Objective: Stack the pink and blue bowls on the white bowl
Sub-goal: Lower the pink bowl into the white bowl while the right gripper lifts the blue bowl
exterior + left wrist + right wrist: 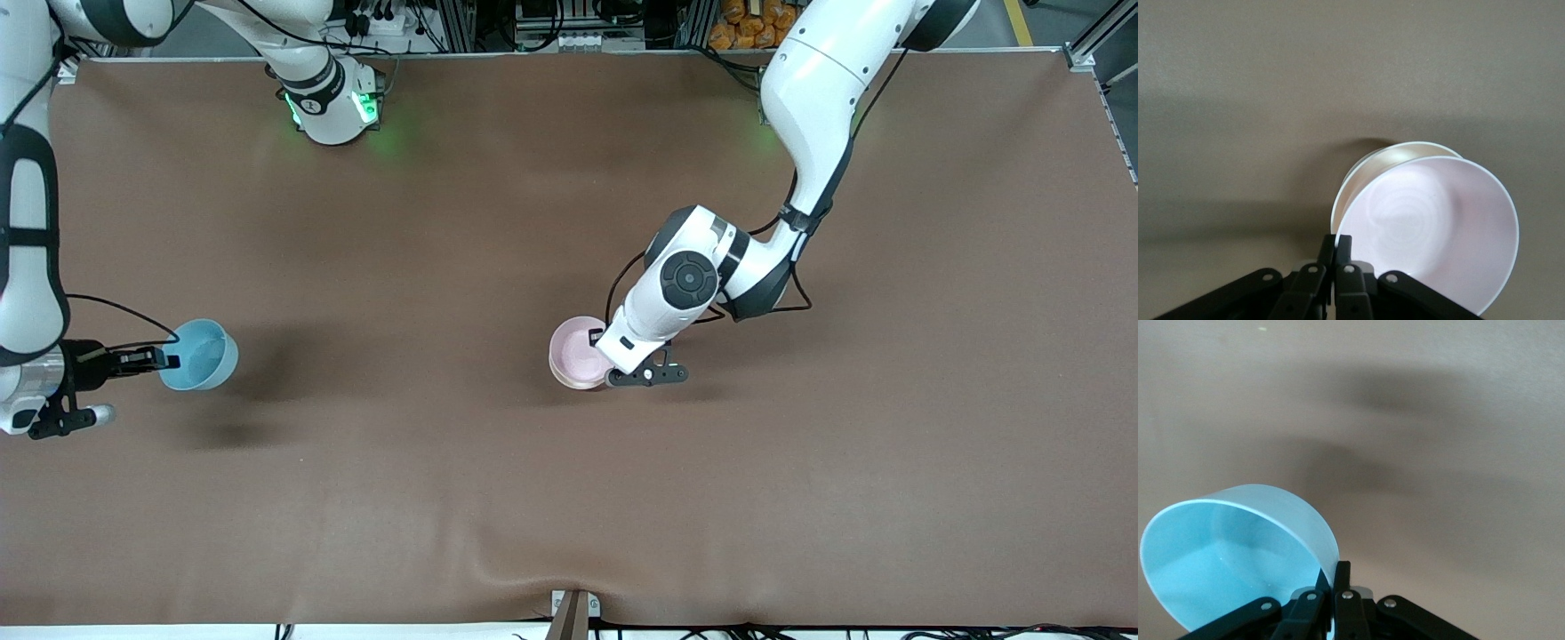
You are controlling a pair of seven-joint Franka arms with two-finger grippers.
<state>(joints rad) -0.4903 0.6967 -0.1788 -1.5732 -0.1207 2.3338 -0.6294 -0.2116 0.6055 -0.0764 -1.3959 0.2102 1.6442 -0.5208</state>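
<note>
Front view — left end effector (610,377) clenched on pink bowl (576,353), mouth up; right end effector (169,361) gripping tilted blue bowl (200,355).

A brown tabletop (498,498) fills almost the whole front view, its covering plain and matte with soft dark shadows lying across it, and a slight ripple shows in it near the edge closest to the front camera. At the middle of that closest edge sits a small metal bracket (573,613), with dark cables (800,633) running along the strip below. Along the edge where the bases stand runs a pale rail, above which are more black cables (382,18), metal frame parts and a cluster of orange objects (745,22).
</note>
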